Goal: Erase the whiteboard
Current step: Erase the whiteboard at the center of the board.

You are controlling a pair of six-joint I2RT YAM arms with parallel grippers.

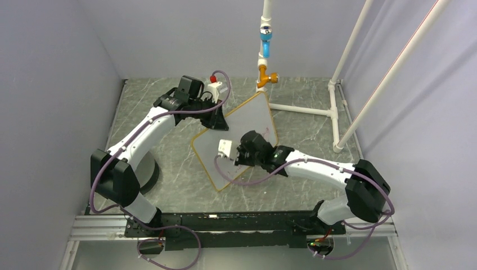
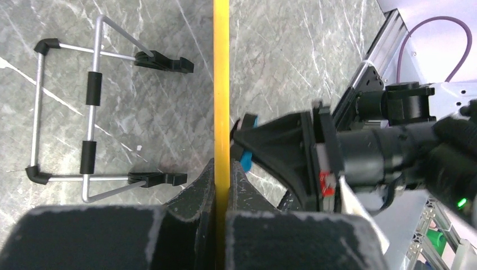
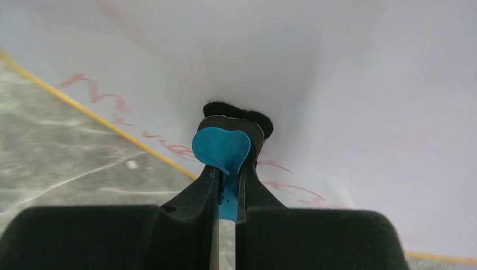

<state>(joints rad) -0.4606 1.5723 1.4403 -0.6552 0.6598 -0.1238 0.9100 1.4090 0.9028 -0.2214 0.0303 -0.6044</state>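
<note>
Nearest in the right wrist view, the right gripper [image 3: 225, 181] had its fingers pressed together on the blue grip of the eraser [image 3: 221, 147]. The eraser's black felt, just ahead of the fingertips, lay against the whiteboard [image 3: 349, 95]. Beyond and to the right of that claw the board looked mostly wiped, with only faint pink ghosting. To its left and just beneath it, a line of red handwriting [image 3: 95, 93] ran along the yellow edge, so the job seemed partly done and that strip was left to clear. The left gripper [image 2: 220, 185] pinched the board's frame, which ran edge-on straight ahead between its fingers. That camera saw none of the writing, but it did show what the other missed: a wire stand [image 2: 90, 112] with black clips lying on the table [image 2: 157, 118] to the left of the claw, and the right arm's wrist on the other side of the frame. The top camera gave only the layout — the board was tilted up off the table between both claws, its marks too faint to read from there.
</note>
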